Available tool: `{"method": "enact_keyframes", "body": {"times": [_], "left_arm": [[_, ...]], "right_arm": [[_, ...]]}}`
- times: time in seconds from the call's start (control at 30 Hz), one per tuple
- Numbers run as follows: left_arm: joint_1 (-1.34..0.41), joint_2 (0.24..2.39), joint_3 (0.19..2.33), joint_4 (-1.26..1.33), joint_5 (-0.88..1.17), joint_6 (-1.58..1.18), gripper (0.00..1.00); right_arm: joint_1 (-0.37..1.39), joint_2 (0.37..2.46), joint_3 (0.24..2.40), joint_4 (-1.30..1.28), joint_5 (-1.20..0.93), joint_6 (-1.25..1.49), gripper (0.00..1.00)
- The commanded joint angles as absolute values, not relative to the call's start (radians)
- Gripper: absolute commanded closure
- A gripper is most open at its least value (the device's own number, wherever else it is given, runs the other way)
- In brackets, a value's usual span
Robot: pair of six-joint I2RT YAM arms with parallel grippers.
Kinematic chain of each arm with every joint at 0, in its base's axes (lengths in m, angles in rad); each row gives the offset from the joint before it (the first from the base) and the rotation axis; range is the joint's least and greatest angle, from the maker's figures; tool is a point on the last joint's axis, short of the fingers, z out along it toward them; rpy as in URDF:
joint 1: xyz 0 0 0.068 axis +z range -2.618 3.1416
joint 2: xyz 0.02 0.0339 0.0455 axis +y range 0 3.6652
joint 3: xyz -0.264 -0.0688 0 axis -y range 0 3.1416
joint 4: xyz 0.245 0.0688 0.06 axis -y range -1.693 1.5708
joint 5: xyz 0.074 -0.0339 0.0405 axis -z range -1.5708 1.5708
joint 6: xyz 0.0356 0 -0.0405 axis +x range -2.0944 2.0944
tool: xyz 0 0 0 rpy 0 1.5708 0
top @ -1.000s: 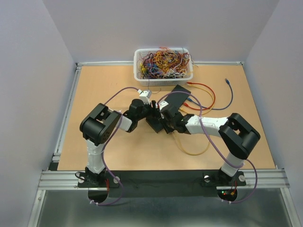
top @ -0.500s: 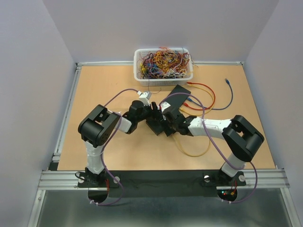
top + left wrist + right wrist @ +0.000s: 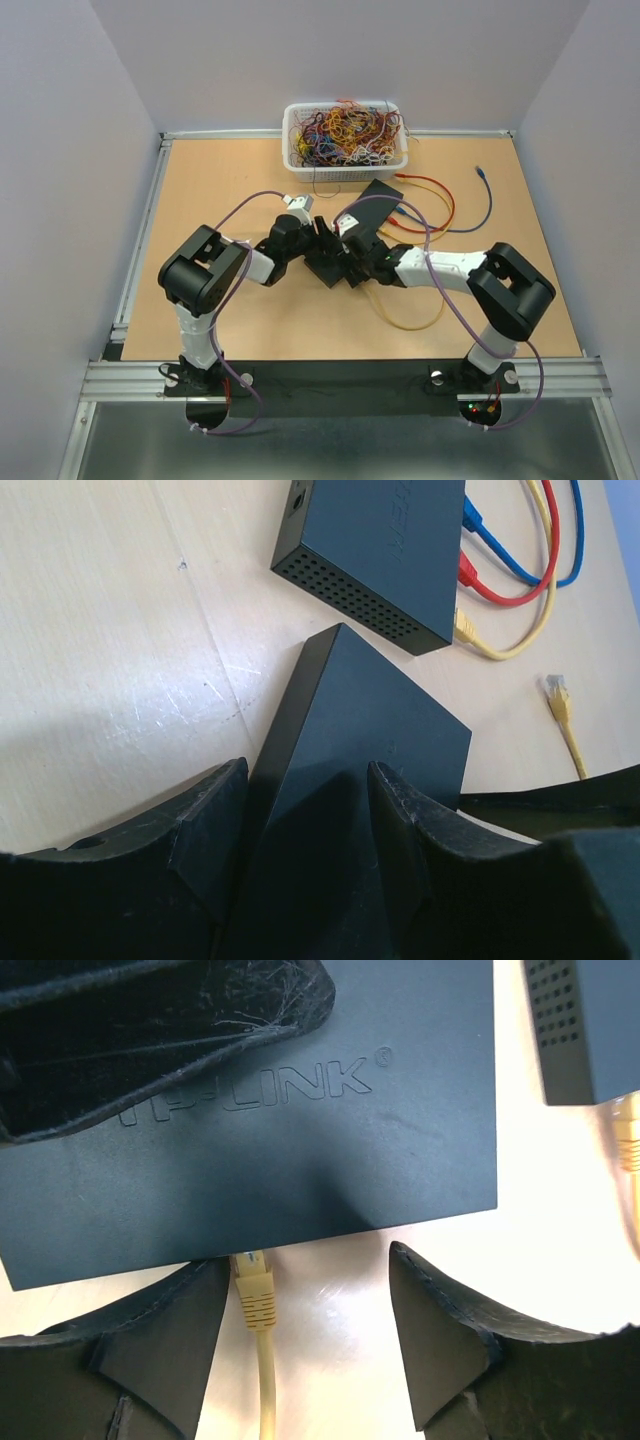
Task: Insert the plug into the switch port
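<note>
On the tabletop point(image 3: 220, 320) the two arms meet at the middle, over the black switch point(image 3: 300, 1160) that lies just in front of a second switch point(image 3: 370, 540) with cables already in it. The left end effector point(image 3: 305, 780) straddles an edge of the nearer switch, one finger beside it and the other over its top face, so it is not clamped on the body. The right end effector point(image 3: 305, 1260) faces the port edge with its jaws wide apart. Between them lies the yellow plug point(image 3: 253, 1285), its tip right at the underside of that edge and its cable point(image 3: 265, 1380) trailing back toward the wrist. Neither finger grips it, though it sits just beside one of them. Whether the plug has gone fully into the port cannot be told, as the edge hides the opening. By my reading, the insertion step is at or near its end. The next move calls for backing the right arm straight out along the cable without catching it, while the left keeps the switch from sliding.
</note>
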State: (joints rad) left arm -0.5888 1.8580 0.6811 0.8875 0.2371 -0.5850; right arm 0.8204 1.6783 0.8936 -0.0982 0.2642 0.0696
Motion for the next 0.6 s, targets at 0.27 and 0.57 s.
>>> {"method": "enact_keyframes", "body": {"times": [0.27, 0.57], "left_arm": [[-0.641, 1.937, 0.689, 0.647, 0.367, -0.644, 0.38], [-0.641, 1.933, 0.727, 0.632, 0.36, -0.635, 0.38]], "right_arm": [[0.758, 1.769, 1.012, 0.104, 0.4, 0.064, 0.29], [0.742, 1.799, 1.051, 0.094, 0.411, 0.035, 0.29]]}}
